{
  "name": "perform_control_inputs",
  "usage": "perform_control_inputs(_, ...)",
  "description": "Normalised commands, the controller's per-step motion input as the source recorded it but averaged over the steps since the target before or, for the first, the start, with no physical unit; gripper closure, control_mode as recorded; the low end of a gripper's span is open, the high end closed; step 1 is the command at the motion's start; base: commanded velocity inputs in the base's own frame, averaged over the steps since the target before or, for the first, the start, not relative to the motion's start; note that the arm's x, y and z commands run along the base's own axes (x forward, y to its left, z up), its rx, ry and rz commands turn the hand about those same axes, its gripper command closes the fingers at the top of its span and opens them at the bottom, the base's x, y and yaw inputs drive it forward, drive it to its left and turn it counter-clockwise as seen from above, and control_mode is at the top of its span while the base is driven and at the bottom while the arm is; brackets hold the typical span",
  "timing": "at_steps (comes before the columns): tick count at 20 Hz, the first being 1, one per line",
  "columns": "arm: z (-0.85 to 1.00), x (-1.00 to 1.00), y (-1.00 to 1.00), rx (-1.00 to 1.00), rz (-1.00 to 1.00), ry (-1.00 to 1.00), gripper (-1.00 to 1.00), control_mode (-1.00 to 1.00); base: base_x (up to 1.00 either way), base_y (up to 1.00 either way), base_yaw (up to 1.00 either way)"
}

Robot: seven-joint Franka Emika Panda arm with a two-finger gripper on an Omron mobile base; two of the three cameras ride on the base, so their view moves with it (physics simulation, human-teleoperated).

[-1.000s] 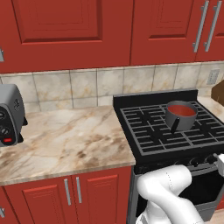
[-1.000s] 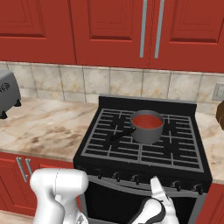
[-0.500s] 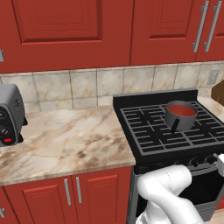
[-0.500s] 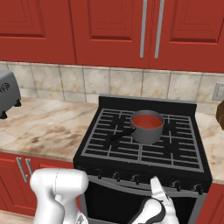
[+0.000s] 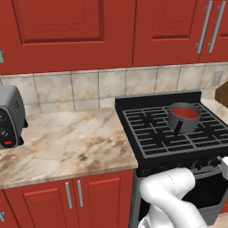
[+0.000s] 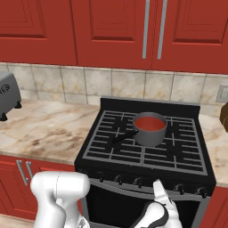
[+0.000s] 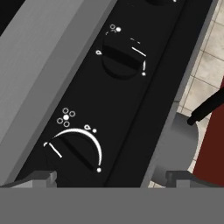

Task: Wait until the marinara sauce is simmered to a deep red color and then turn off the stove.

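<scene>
The marinara sauce (image 6: 149, 123) is a smooth red disc in a small grey saucepan (image 6: 150, 132) on the rear middle of the black stove (image 6: 144, 153). From the left base view, the sauce (image 5: 185, 111) sits at the stove's (image 5: 164, 136) back right. My gripper (image 6: 164, 198) hangs low in front of the stove's knob row, open and holding nothing. In the hand view, my gripper (image 7: 111, 178) faces the black knob panel. One knob (image 7: 75, 152) lies just ahead between the wide-apart fingertips (image 7: 41, 177), and another knob (image 7: 123, 59) is farther along.
A grey toaster (image 5: 9, 116) stands at the left end of the marble counter (image 5: 67, 142). Red cabinets hang above and sit below. A brown object (image 6: 224, 115) is at the far right by the wall.
</scene>
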Motion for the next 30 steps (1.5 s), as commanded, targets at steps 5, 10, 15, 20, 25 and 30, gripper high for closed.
perform_control_inputs(5,0.00,0.00,0.00,0.00,0.00,0.00,-1.00,-1.00,0.00,0.00,0.00)
perform_control_inputs(10,0.00,0.00,0.00,0.00,0.00,0.00,-1.00,-1.00,0.00,0.00,0.00)
perform_control_inputs(15,0.00,0.00,0.00,0.00,0.00,0.00,-1.00,-1.00,0.00,0.00,0.00)
perform_control_inputs(20,0.00,0.00,0.00,0.00,0.00,0.00,-1.00,-1.00,0.00,0.00,0.00)
perform_control_inputs(25,0.00,0.00,0.00,0.00,0.00,0.00,-1.00,-1.00,0.00,0.00,0.00)
perform_control_inputs(30,0.00,0.00,0.00,0.00,0.00,0.00,-1.00,-1.00,0.00,0.00,0.00)
